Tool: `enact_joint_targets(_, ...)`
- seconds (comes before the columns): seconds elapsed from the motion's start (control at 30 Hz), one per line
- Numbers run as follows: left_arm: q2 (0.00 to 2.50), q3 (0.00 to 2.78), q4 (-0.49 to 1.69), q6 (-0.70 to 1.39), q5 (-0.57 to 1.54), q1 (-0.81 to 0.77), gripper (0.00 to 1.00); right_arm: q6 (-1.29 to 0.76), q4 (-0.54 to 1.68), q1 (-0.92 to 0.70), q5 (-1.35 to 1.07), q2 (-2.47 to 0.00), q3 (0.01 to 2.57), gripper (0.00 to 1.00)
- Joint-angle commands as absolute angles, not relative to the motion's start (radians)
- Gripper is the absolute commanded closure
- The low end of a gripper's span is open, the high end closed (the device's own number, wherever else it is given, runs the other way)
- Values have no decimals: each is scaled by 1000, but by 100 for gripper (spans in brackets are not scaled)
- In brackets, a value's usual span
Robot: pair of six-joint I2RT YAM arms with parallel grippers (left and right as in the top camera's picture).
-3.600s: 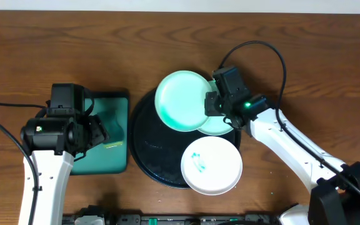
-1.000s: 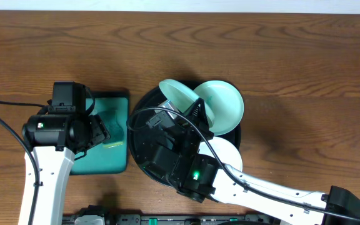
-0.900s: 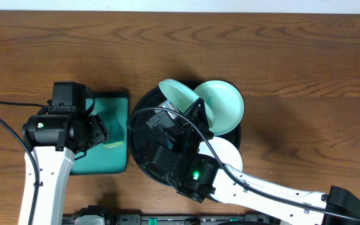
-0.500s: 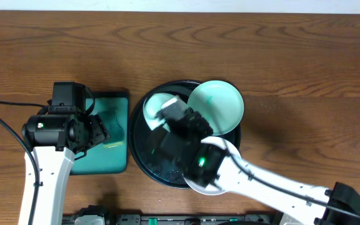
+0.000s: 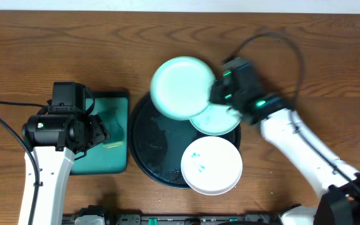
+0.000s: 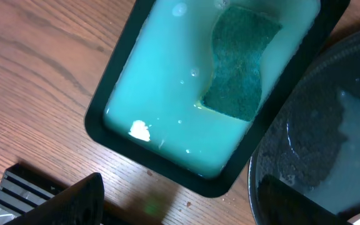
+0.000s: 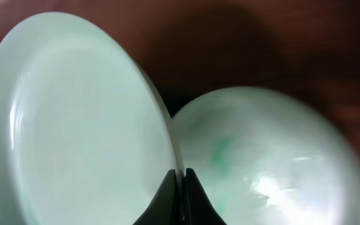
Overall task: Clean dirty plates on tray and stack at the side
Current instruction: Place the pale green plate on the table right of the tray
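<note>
Gripping the upper mint plate [image 5: 181, 87] by its rim, the right claw [image 5: 214, 98] is clamped on the thin edge, its fingers pressed together over it in the wrist view. That plate sits at the 12 o'clock edge of the black tray [image 5: 147, 150], overhanging the rim and overlapping the second mint plate [image 5: 220, 120]. The second plate lies at 2 o'clock and carries a faint teal smear [image 7: 220, 153]. The white plate [image 5: 211, 164] rests at 5 o'clock, partly over the rim, with teal marks near its centre.

The step in hand looks like lifting the first plate away for stacking; its face shows no smear that I can make out. Next, I judge, it must travel toward 3 o'clock. At 9 o'clock the left claw [image 6: 180, 203] hangs with fingers apart and empty above the green tray [image 5: 119, 159], where a dark sponge [image 6: 239, 62] lies in pale liquid. That claw stays idle for now.

In the way: the second plate, just under the held one, could be dragged along, and a rim pinch on a wet plate may slip. The worktop [image 5: 292, 44] at 3 o'clock seems the likely place for the stack.
</note>
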State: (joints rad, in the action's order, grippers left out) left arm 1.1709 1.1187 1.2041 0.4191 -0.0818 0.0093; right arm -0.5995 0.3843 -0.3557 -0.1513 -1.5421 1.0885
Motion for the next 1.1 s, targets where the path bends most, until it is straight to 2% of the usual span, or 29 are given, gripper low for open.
enact_joint_targets(0.0,1176,1117,1207,424,-97,10,21,-643,402,-188,-366,-1524,1086,99)
enact_joint_targets(0.23,1176,1117,1207,424,-97,10,21,-603,495,150,-400,-1525,1084,99)
enact_joint_targets(0.43,1176,1117,1207,424,-97,10,21,-548,524,345,-371,-1568,1083,99)
enact_joint_targets(0.77,1176,1117,1207,424,-97,10,20,-548,457,502,-326,-1797,1083,99)
enact_joint_targets(0.97,1176,1117,1207,424,-97,10,21,-545,427,543,-297,-1860,1084,99)
enact_joint_targets(1.0,1176,1117,1207,424,-97,10,21,-541,426,548,-292,-1861,1084,97)
enact_joint_targets(1.07,1176,1117,1207,424,-97,10,21,-494,429,556,-306,-1860,1085,79)
